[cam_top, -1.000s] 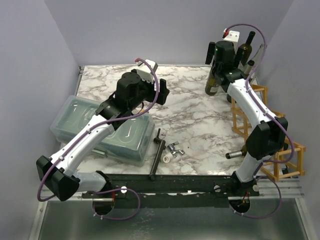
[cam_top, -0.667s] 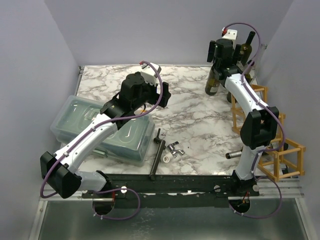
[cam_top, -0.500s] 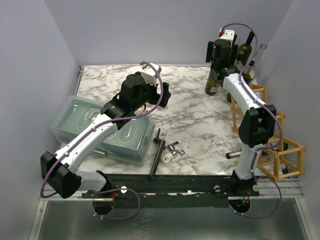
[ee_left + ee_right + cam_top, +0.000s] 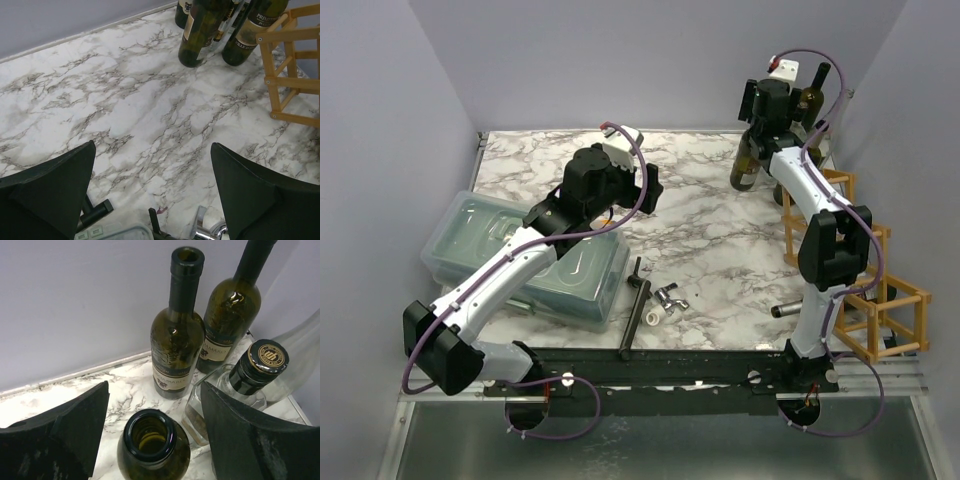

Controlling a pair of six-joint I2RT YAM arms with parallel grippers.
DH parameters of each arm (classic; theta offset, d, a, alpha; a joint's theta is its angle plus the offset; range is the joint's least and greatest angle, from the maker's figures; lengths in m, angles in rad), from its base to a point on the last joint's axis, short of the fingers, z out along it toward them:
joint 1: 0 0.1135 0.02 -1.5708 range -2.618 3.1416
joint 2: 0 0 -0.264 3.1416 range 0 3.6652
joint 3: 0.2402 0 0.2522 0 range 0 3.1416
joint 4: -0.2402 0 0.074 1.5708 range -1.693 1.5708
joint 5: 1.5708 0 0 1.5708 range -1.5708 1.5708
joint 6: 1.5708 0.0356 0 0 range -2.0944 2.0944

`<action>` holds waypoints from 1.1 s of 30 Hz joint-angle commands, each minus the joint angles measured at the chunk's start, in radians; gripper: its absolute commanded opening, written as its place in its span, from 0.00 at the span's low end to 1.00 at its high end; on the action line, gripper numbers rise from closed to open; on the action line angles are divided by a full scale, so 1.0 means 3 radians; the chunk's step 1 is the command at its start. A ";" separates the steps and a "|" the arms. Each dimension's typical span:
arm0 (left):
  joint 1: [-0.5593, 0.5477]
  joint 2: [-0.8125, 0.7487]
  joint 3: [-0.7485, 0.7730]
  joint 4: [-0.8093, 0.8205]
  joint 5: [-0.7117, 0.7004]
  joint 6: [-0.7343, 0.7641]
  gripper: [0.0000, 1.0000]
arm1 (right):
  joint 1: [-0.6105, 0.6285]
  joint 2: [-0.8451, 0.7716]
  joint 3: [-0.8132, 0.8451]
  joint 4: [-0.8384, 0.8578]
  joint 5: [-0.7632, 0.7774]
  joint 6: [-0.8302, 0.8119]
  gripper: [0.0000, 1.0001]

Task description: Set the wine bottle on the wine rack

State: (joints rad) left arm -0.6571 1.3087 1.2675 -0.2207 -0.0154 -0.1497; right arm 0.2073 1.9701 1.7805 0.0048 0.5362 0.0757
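The right gripper (image 4: 154, 405) hangs with jaws wide, flanking but not touching the uncorked green wine bottle (image 4: 131, 457) that stands among other bottles (image 4: 177, 340) near the wine rack (image 4: 290, 81), while the left gripper (image 4: 152, 170) gapes over the marble table (image 4: 150, 100).

My right claw (image 4: 154, 389) hangs over the standing wine bottles (image 4: 744, 168) in the far right corner of the counter (image 4: 700, 225). The wine rack (image 4: 892, 322) runs along the right edge; at its near end a bottle (image 4: 787, 311) lies sideways. The lidded bin (image 4: 470, 235) sits near left; faucet fitting (image 4: 668, 298) and bar (image 4: 634, 315) near centre.
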 commanded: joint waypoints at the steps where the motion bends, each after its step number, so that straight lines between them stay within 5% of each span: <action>1: -0.0019 0.0069 -0.0022 0.0079 0.0047 -0.0048 0.99 | -0.0040 0.0181 0.0069 0.0062 -0.0144 0.0055 0.75; 7: -0.0023 0.0061 -0.0022 0.0075 0.0043 -0.0044 0.99 | -0.0042 0.0274 0.0095 0.0027 -0.0261 0.0056 0.57; 13: -0.0020 0.0035 -0.0027 0.0074 -0.0025 -0.0030 0.99 | -0.0042 0.0269 0.0145 -0.0169 -0.0405 -0.0048 0.10; 15: -0.0019 0.0032 -0.0024 0.0066 -0.0040 -0.0022 0.99 | -0.0008 0.0140 0.0079 -0.0199 -0.0575 -0.0140 0.03; 23: -0.0014 0.0017 -0.0002 0.0020 -0.0209 -0.0088 0.98 | 0.0133 -0.0652 -0.0490 -0.0224 -0.1069 -0.0625 0.01; 27: 0.0007 0.0031 -0.0017 0.0002 -0.0474 -0.0179 0.99 | 0.0178 -0.1003 -0.0605 -0.0670 -0.1758 -0.0999 0.01; 33: 0.0118 0.0075 0.0013 -0.0066 -0.0538 -0.0355 0.98 | 0.0515 -0.1518 -0.0775 -0.1116 -0.2033 -0.1700 0.01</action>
State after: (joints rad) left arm -0.6437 1.3281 1.2671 -0.2241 -0.1226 -0.2028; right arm 0.3065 1.6203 1.5333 -0.2405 0.0547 -0.2508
